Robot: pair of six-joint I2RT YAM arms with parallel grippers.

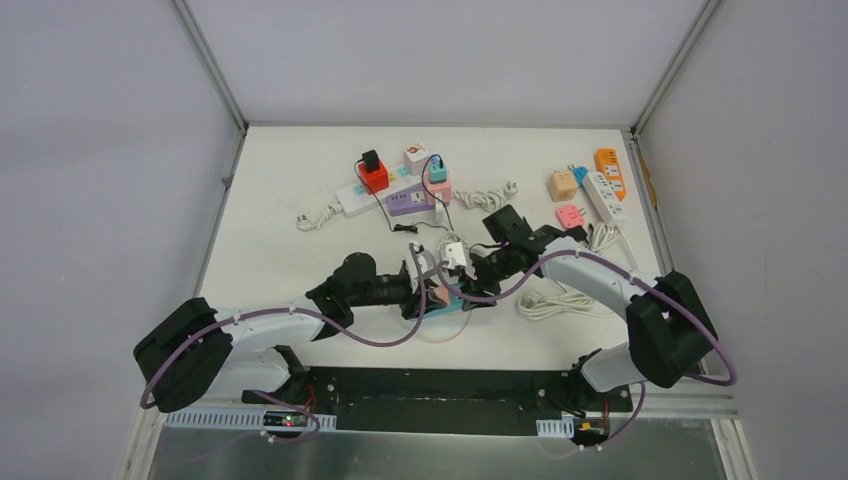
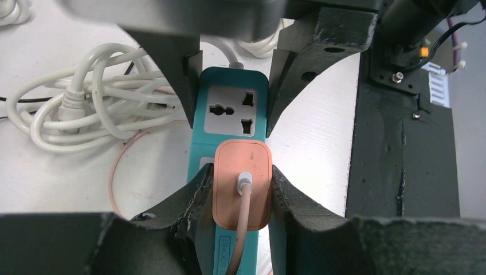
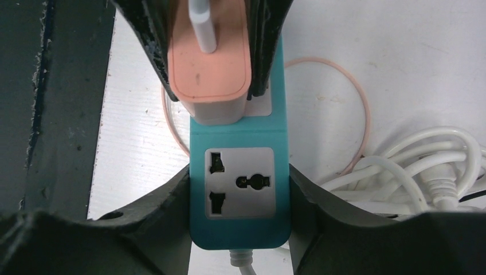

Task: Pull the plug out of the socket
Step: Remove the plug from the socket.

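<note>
My left gripper (image 2: 240,184) is clamped on the salmon-pink rounded plastic plug (image 2: 239,157), which is seated in the teal plastic power strip (image 2: 229,80) at mid-table. My right gripper (image 3: 239,186) pinches the strip's free end, evidently bracing it for the pull. A coiled white cable (image 2: 80,109) lies beside, judged clear; beyond it, a white power strip (image 1: 345,203) sits well apart.

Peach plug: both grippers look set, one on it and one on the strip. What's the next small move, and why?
Probably draw the left gripper straight away from the socket face while the right gripper holds firm. The left one is clamped on the sides of the peach plug, which looks fully seated in the teal power strip, and the right one pinches the strip beside its free socket.
</note>
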